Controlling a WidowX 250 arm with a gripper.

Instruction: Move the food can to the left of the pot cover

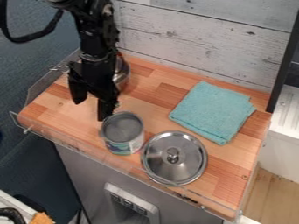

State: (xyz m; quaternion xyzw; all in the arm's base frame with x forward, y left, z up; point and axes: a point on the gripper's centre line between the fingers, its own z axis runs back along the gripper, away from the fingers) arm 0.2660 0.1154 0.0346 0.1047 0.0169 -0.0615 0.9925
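Observation:
The gripper [91, 105] hangs over the left part of the wooden counter, its two fingers spread apart with nothing between them. Just right of it and nearer the front edge stands the food can [123, 134], upright, with a grey top and a blue-green label. The right finger is close to the can's upper left rim; whether they touch I cannot tell. Immediately right of the can, the round silver pot cover [174, 158] lies flat with its knob up.
A folded teal cloth [213, 111] lies on the right side of the counter [149, 81]. Partly behind the arm is a metal pot [122, 73]. A clear low guard [88, 151] runs along the front and left edges, and a whitewashed plank wall stands at the back.

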